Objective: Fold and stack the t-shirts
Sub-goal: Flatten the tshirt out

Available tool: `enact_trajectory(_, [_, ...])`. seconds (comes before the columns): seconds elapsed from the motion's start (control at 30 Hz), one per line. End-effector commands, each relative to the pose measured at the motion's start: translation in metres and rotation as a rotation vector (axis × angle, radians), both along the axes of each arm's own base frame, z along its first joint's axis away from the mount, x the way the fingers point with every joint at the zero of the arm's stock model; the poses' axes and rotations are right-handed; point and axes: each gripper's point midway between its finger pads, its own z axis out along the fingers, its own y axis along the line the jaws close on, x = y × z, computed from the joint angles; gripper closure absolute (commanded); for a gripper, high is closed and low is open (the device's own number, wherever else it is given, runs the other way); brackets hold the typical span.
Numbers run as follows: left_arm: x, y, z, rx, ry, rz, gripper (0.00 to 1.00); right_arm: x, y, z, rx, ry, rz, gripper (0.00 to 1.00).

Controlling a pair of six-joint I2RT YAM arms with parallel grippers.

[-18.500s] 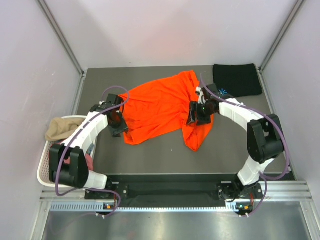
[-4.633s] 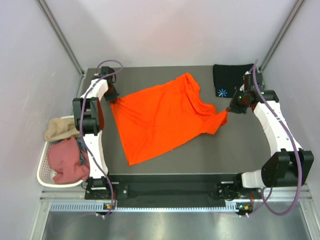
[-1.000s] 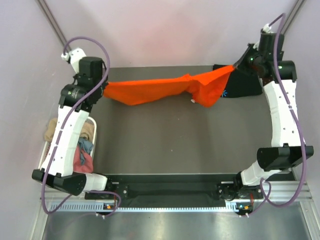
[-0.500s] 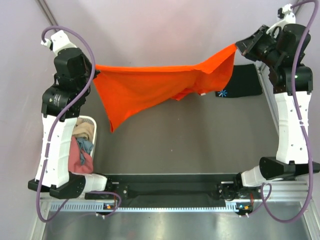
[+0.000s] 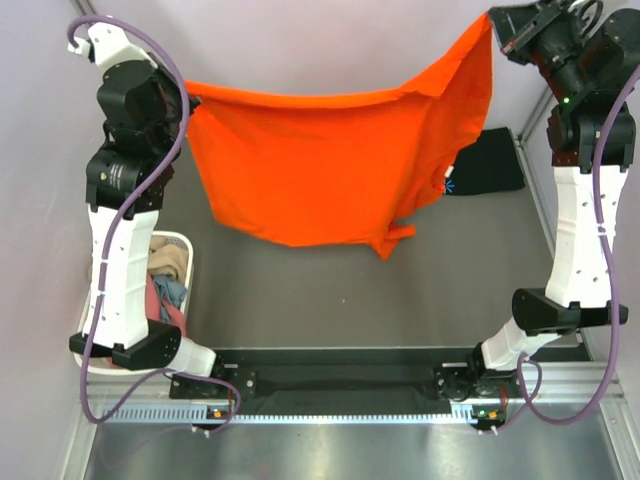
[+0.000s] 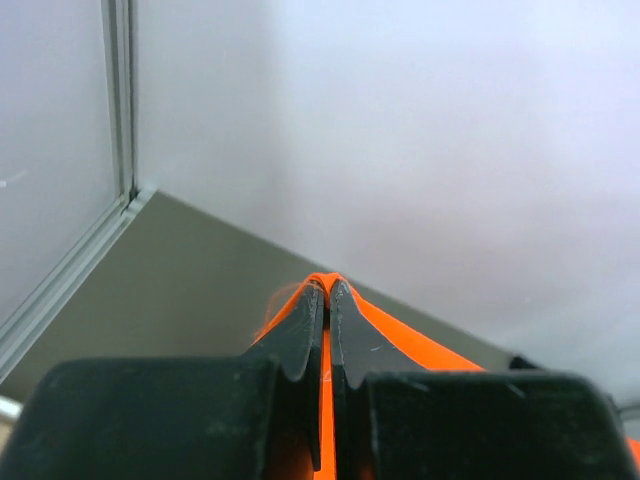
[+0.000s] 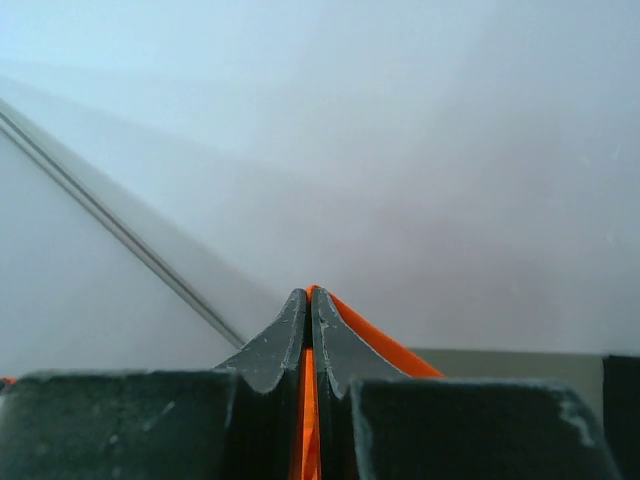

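Both pairs of my jaws were pressed shut on orange cloth, with only thin fabric between them. My left gripper (image 6: 327, 288) and my right gripper (image 7: 308, 295) each pinched a top corner of the orange t-shirt (image 5: 320, 160). It hung between them as a broad sheet, its upper edge drawn nearly taut from grip to grip, and one small tail dangled lowest toward my right. I judged the high, wide hold was meant to let the shirt's own weight pull out creases before I laid it flat for folding. Under the hem, the table (image 5: 330, 300) looked open enough to lower onto. Below my right gripper, partly behind the hanging cloth, lay the black t-shirt (image 5: 492, 165) with its starburst mark (image 5: 449, 184), and drifting that way risked draping over it. Well below my left gripper stood the basket (image 5: 188, 250), holding a tan shirt (image 5: 168, 262) and a pink shirt (image 5: 160, 312). Walls stood close beyond both grips.
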Motion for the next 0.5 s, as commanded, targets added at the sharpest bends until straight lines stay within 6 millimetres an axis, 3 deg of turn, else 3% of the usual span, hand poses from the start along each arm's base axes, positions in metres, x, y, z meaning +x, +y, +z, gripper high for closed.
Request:
enact_trajectory(0.0, [-0.014, 0.016, 0.058, -0.023, -0.224, 0.058, 1.00, -0.017, -0.017, 0.071, 0.060, -0.260, -0.047, 1.00])
enact_trajectory(0.07, [-0.013, 0.019, 0.075, -0.017, -0.303, 0.076, 1.00, -0.018, -0.021, 0.088, 0.093, -0.335, -0.063, 1.00])
enact_trajectory(0.17, [-0.001, 0.024, 0.076, 0.016, -0.343, 0.124, 1.00, -0.006, -0.025, 0.094, 0.139, -0.374, -0.074, 1.00])
enact_trajectory(0.2, [0.004, 0.025, 0.075, 0.022, -0.342, 0.133, 1.00, 0.005, -0.038, 0.096, 0.149, -0.398, -0.102, 1.00])
enact_trajectory(0.37, [0.055, 0.025, 0.071, -0.006, -0.355, 0.124, 1.00, 0.034, -0.048, 0.100, 0.217, -0.443, -0.097, 1.00])
enact_trajectory(0.4, [0.070, 0.022, 0.074, -0.011, -0.380, 0.116, 1.00, 0.054, -0.049, 0.088, 0.222, -0.419, -0.102, 1.00])
enact_trajectory(0.47, [0.085, 0.017, 0.075, -0.019, -0.405, 0.105, 1.00, 0.069, -0.051, 0.080, 0.235, -0.410, -0.101, 1.00])
